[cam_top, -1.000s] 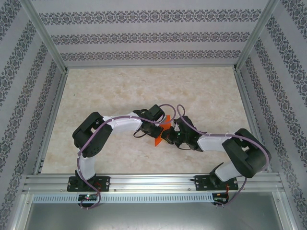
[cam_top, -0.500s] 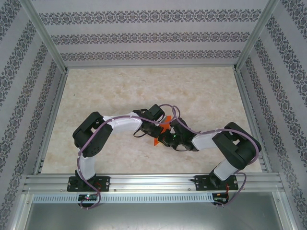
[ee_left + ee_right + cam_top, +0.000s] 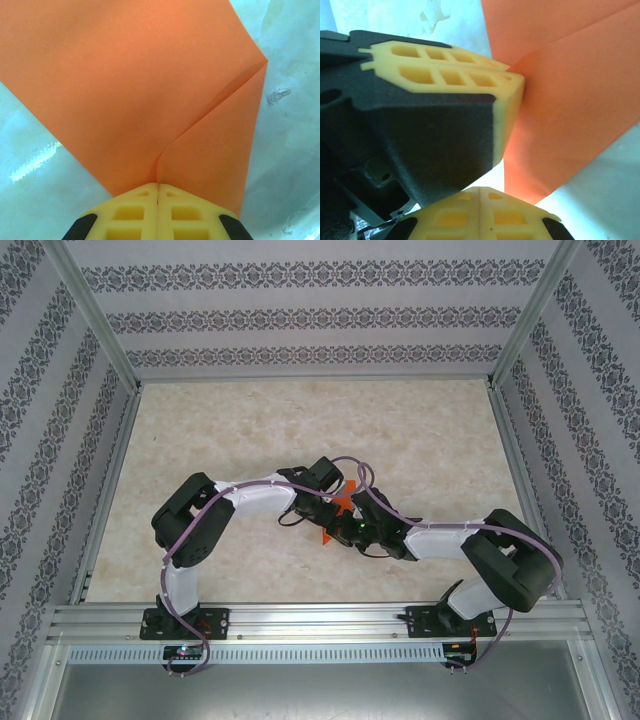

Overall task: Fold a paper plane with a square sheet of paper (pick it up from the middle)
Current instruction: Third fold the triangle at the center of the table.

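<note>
Mid-fold, by my read: left hand (image 3: 158,186) clamped on the sheet (image 3: 125,75) at its crease, mid-counter (image 3: 250,430). Right hand (image 3: 480,192) clenched by the lower corner; can't tell if it pinches. Next calls for pressing that flap flat. Sheet's bright orange, doubled over, softly creased.

Paper (image 3: 150,75) is seen as a thin, smooth, matt orange sheet, sharply creased. Fingers of left gripper (image 3: 158,187) and right gripper (image 3: 480,191) are moulded in matt yellow plastic with open cells. Black housing (image 3: 420,140) is finished grainy and matt. Table (image 3: 250,430) is surfaced in a pale marbled finish, slightly glossy, with glare noted. Rails (image 3: 320,620) are made of brushed metal. Walls (image 3: 300,310) are lined with a matt patterned covering. Cables (image 3: 350,460) are sheathed in smooth purple plastic.
</note>
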{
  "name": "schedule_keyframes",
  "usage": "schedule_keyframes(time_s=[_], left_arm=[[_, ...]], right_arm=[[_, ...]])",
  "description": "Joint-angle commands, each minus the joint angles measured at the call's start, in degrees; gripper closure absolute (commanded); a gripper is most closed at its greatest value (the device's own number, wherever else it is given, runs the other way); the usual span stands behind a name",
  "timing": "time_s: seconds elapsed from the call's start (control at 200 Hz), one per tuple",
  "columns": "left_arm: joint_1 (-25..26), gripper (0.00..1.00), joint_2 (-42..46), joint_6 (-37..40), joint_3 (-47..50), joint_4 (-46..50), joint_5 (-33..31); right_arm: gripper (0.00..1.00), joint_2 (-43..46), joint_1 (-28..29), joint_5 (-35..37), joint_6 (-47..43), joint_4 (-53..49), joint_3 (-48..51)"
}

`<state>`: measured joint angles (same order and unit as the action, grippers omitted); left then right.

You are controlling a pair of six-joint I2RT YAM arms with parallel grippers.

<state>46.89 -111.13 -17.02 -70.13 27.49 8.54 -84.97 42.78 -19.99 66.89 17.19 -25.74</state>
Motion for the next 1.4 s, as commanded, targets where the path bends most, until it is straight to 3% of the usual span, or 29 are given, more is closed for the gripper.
schedule_keyframes(time_s=[0.0,0.275,0.44,0.799,1.214,1.399], left_arm=[[-0.22,0.96,-4.33,-0.3,1.05,2.48,0.3],[-0.27,0.96,-4.48,-0.2,1.26,2.22,0.7],[-0.2,0.96,-4.79,0.14,1.48,2.13,0.45],[-0.23,0.97,-4.71,0.33,2.5,1.34,0.47],[-0.23,0.97,-4.71,0.45,2.86,0.86,0.78],[-0.24,0.96,-4.19,0.23,3.24,0.79,0.67]], right_arm=[[0.94,-2.41,1.09,1.29,1.53,3.79,0.78],[0.94,-7.08,1.16,1.31,1.25,6.9,0.89],[0.95,-9.5,1.24,2.22,-0.95,1.45,0.17],[0.93,-0.01,3.65,4.41,0.01,-0.6,1.39],[0.94,-8.77,4.93,4.71,0.78,1.7,0.13],[0.94,-2.33,5.77,7.07,0.05,-5.85,-0.65]])
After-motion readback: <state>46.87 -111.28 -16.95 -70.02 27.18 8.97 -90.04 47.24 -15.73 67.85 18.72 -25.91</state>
